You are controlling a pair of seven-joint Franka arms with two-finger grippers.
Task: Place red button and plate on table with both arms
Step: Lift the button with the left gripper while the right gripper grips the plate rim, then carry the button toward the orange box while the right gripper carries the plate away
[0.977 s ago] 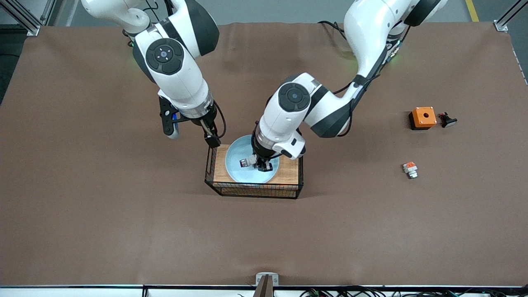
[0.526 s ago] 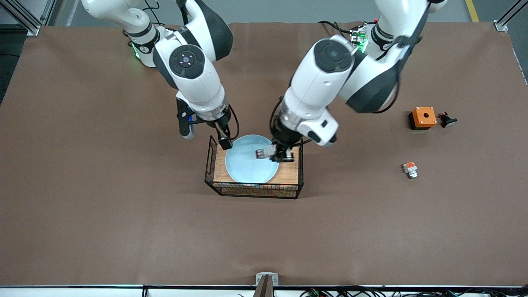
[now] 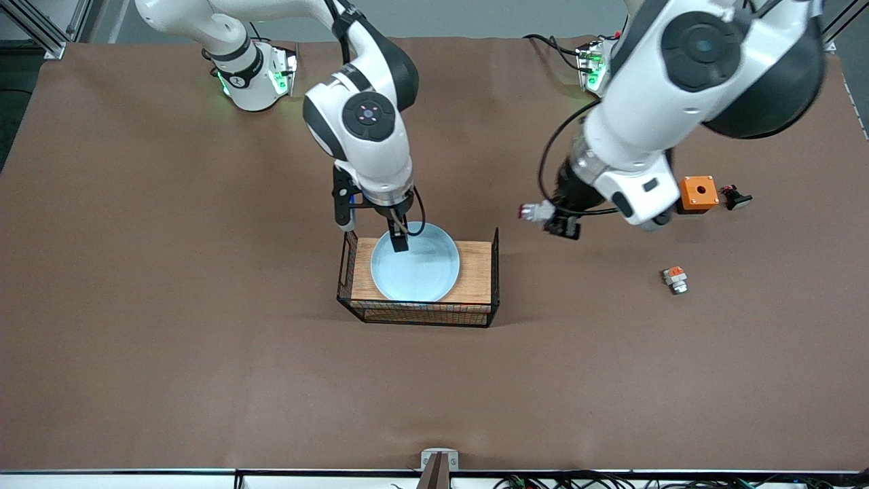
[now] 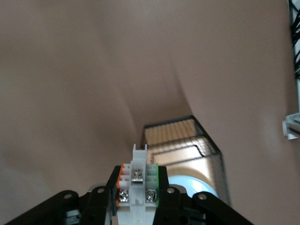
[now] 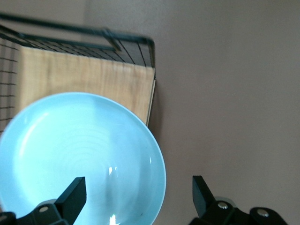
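My left gripper (image 3: 561, 225) is shut on the red button (image 3: 534, 212), a small white-grey unit, and holds it in the air over the brown table (image 3: 204, 339), between the basket and the orange box. In the left wrist view the button (image 4: 138, 168) sits clamped between the two black fingers of the left gripper (image 4: 138, 193). The pale blue plate (image 3: 415, 265) lies in the wire basket (image 3: 417, 310). My right gripper (image 3: 400, 239) is open over the plate's rim on the side toward the robots. In the right wrist view the plate (image 5: 79, 150) has its rim between the spread fingers of the right gripper (image 5: 137, 197).
An orange box with a hole (image 3: 697, 193) and a small black piece (image 3: 736, 197) lie toward the left arm's end of the table. A white piece with an orange-red top (image 3: 675, 278) lies nearer the front camera than these. The basket has raised wire walls.
My left gripper has lifted the button off the plate and carried it out of the basket toward the left arm's end. My right gripper has moved in over the plate's rim.
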